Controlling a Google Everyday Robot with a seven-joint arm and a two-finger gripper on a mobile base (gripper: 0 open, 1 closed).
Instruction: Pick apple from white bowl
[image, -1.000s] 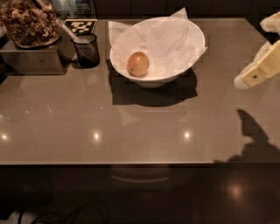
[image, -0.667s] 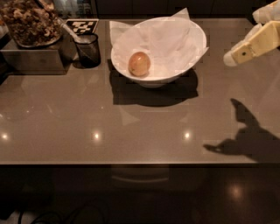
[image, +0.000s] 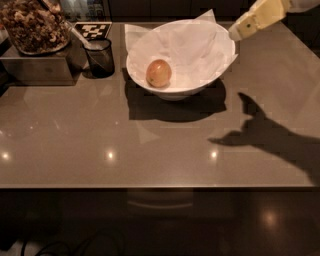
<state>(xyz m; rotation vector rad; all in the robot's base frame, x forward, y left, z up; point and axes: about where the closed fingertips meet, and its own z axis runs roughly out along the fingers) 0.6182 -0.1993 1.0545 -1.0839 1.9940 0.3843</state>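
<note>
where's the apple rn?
Camera view: the apple lies inside the white bowl, left of its centre on the paper lining, right of the dark cup. The tool hovers by the bowl's right rim, apart from the apple.

Gripper (image: 241, 29) showing at top right, its tip sitting just right of the bowl (image: 170, 89) rim. Casing appearing pale cream-yellow, blocky, tapering to a greyer squared end; whiter section adjoining behind.

No text is readable (gripper (image: 238, 31) at upper right, beside white bowl (image: 172, 93)).
</note>
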